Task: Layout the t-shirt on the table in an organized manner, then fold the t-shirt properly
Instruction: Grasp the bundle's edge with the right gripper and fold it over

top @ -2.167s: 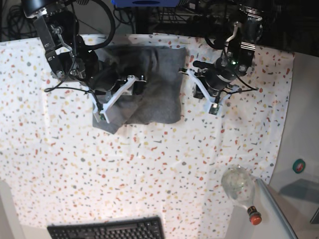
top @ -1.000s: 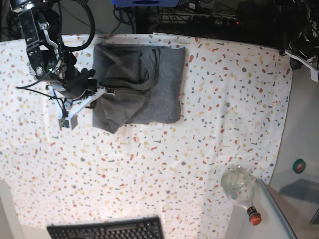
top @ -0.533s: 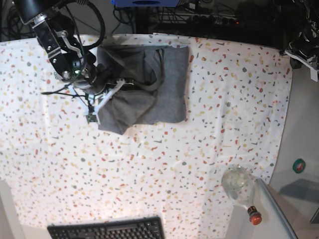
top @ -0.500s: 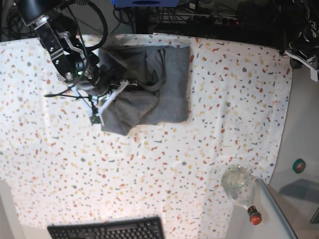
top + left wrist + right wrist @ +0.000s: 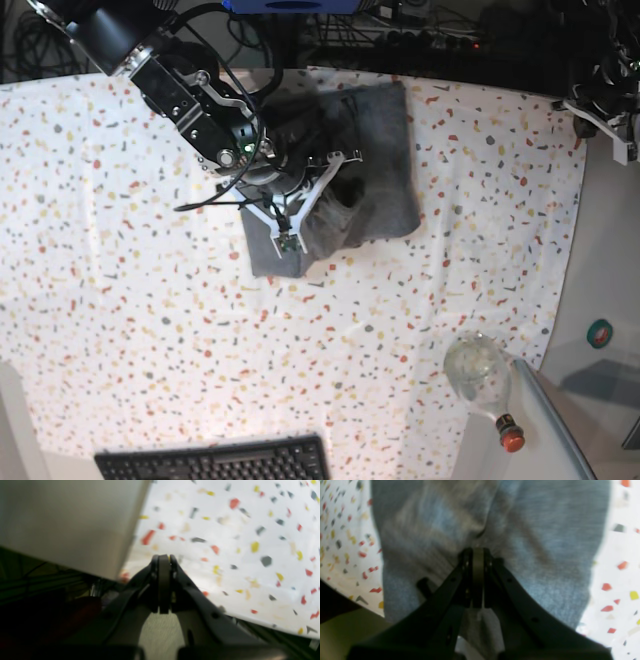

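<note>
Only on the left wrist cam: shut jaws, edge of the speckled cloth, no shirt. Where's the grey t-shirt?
Observer: The heather-grey cotton t-shirt lies rumpled, not flat, at the far side of the white speckled table.
Operator: Right arm?
Observer: The right gripper is over the shirt with its jaws shut. I cannot tell if fabric is pinched.
Operator: Anything else near the shirt?
Observer: No. A clear bottle with an orange cap lies at the near corner on the left arm's side, well apart from the shirt.
</note>
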Robot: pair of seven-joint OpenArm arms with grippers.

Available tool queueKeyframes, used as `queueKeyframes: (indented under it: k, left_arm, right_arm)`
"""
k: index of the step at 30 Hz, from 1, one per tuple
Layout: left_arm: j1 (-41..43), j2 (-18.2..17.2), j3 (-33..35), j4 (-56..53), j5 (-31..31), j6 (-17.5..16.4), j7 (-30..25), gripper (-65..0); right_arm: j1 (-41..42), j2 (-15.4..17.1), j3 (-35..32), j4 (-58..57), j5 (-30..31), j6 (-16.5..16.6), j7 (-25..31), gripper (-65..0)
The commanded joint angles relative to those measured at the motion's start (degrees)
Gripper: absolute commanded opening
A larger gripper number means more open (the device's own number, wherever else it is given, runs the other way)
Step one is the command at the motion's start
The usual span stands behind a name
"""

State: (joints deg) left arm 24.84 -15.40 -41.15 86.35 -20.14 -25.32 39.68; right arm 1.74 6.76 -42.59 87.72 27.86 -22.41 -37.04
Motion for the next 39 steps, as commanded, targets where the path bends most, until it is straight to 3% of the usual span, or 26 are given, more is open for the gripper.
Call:
queueKeyframes:
  k: [1,10,17,20,22,26,28,32,36,39]
  left_arm:
    - [-0.3,-0.6,1.5,0.7,-0.7,0.0,-1.0,-65.0]
    - [-1.5,1.0,4.1,1.2,-0.6,0.0,-1.0,-65.0]
    - [-1.7,0.5,-1.8,0.6,-0.5,0.0,-1.0,-65.0]
    - [-1.8,-1.1,-3.3,-0.1,-0.5,0.0,-1.0,-65.0]
    - [-1.8,-3.0,-3.4,-1.7,-0.6,0.0,-1.0,-65.0]
    - [-1.9,-5.9,-7.9,-5.6,-1.0,0.0,-1.0,-65.0]
    - [-1.9,-6.9,-11.2,-7.1,-1.0,-0.6,-1.1,-65.0]
    - [-1.9,-7.9,-14.5,-8.2,-1.0,-6.4,-1.0,-65.0]
    - [-1.9,-7.6,-14.9,-8.4,-0.5,-6.5,-1.0,-65.0]
    - [-1.9,-7.5,-14.9,-8.4,-0.5,-6.6,-1.0,-65.0]
  right_arm:
    - [1.6,-0.3,-0.5,0.7,-0.1,-0.3,0.9,-65.0]
    - [8.9,-7.0,-1.5,-8.8,-0.1,2.9,1.2,-65.0]
    - [12.0,-13.3,-3.0,-12.6,-0.1,4.3,1.8,-65.0]
    - [13.3,-12.4,-7.3,-6.9,-0.1,6.0,5.4,-65.0]
    - [13.5,-10.1,-7.6,-1.4,-0.1,4.8,3.8,-65.0]
    - [13.0,-4.7,-8.0,4.1,-0.1,-3.2,-6.2,-65.0]
    - [12.6,-3.7,-8.1,1.7,-0.1,-3.7,-5.2,-65.0]
    - [12.7,-4.3,-8.4,-5.4,-0.1,-3.7,-1.2,-65.0]
    - [12.6,-5.7,-14.9,-6.4,-0.1,-2.9,-1.1,-65.0]
    - [12.5,-8.7,-19.2,-10.2,-0.1,-2.9,-1.0,-65.0]
